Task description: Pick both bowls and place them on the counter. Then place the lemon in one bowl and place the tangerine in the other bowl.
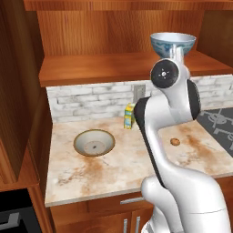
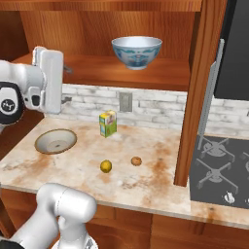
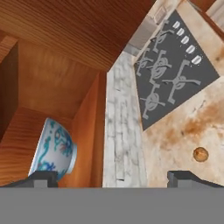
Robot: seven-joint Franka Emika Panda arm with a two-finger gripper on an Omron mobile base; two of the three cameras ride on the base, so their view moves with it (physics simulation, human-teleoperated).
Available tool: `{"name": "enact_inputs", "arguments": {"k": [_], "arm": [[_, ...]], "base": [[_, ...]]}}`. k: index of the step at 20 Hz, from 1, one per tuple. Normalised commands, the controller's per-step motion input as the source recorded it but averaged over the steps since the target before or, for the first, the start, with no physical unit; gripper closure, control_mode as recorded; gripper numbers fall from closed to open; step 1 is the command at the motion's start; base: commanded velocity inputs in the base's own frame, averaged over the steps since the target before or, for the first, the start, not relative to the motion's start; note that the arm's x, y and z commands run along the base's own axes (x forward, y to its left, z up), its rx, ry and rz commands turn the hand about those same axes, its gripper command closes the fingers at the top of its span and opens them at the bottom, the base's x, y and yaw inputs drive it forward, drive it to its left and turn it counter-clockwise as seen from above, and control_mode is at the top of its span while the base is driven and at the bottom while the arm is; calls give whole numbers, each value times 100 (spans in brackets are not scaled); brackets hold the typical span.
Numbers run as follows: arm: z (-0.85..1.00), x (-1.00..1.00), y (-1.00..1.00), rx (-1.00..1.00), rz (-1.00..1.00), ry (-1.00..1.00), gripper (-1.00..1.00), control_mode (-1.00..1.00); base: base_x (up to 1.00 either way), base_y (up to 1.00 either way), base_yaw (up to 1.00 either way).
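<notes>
The white bowl with blue pattern [image 2: 136, 51] stands on the wooden shelf [image 2: 160, 75]; it also shows as the patterned bowl [image 1: 173, 43] and, lower left in the hand view, the same bowl [image 3: 54, 148]. A shallow tan-rimmed bowl [image 2: 56, 140] rests on the counter [image 2: 160, 146], seen as the tan bowl [image 1: 94, 142] from the left. The lemon [image 2: 106, 166] and the tangerine [image 2: 136, 161] lie on the counter, a little apart. The tangerine [image 1: 175, 142] and tangerine [image 3: 200, 154] appear too. My gripper [image 2: 66, 85] is open and empty, at shelf height, in front of the patterned bowl.
A yellow-green carton [image 2: 108, 123] stands by the brick backsplash, behind the fruit. A wooden cabinet post [image 2: 197, 87] hides part of the counter beside the black stove [image 2: 219, 170] in the right base view. My own arm [image 1: 168, 136] hides part of the counter in the left base view.
</notes>
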Motion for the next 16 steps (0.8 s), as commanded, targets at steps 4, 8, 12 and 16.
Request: {"name": "enact_inputs", "arguments": {"k": [4, 8, 12, 16], "arm": [[39, 22, -9, 2, 0, 0, -100, -100], [25, 38, -21, 1, 0, 0, -100, -100], [12, 48, -25, 1, 0, 0, -100, -100], [11, 48, -20, 3, 0, 0, -100, -100]], "base": [[0, 0, 0], [0, 0, 0], [0, 0, 0], [0, 0, 0]]}}
